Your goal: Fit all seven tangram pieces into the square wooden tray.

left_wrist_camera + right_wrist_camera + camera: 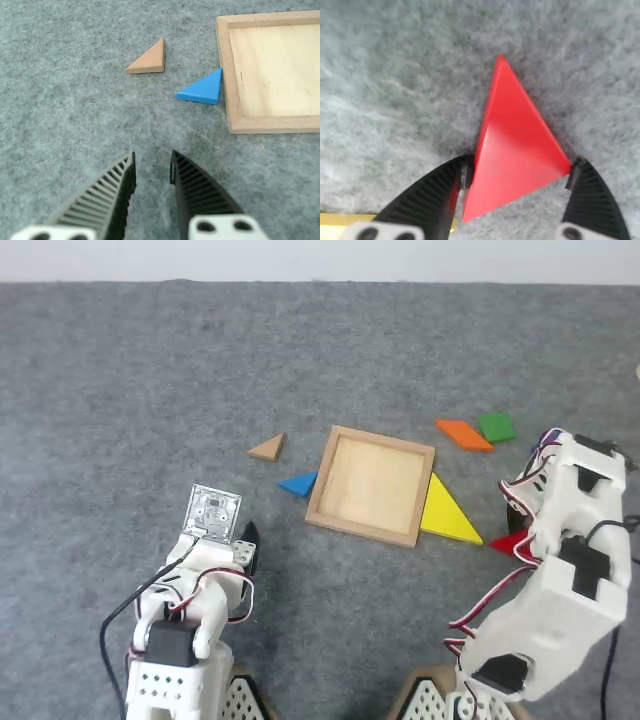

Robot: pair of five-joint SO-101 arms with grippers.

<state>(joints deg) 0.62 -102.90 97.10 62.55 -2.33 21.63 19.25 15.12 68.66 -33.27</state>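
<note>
Right gripper [518, 171] closes around red triangle [512, 135] | left gripper [152, 156] slightly parted, empty | yellow triangle [445, 512] lies between red and tray [322, 480]

the table cover [150, 370] is grey felt-like cloth, matt and fuzzy, with loose fibres standing up. the square wooden tray [320, 478] is pale bare wood, matt, with faint grain on its floor. the red triangle [512, 150] is smooth, with a soft sheen across its face. the blue triangle [204, 89] looks smooth and evenly painted. the tan triangle [150, 61] has a plain, matt, wood-coloured face. the left gripper [152, 156] and the right gripper [520, 170] have matt black ribbed plastic fingers on smooth white plastic bodies.
</note>
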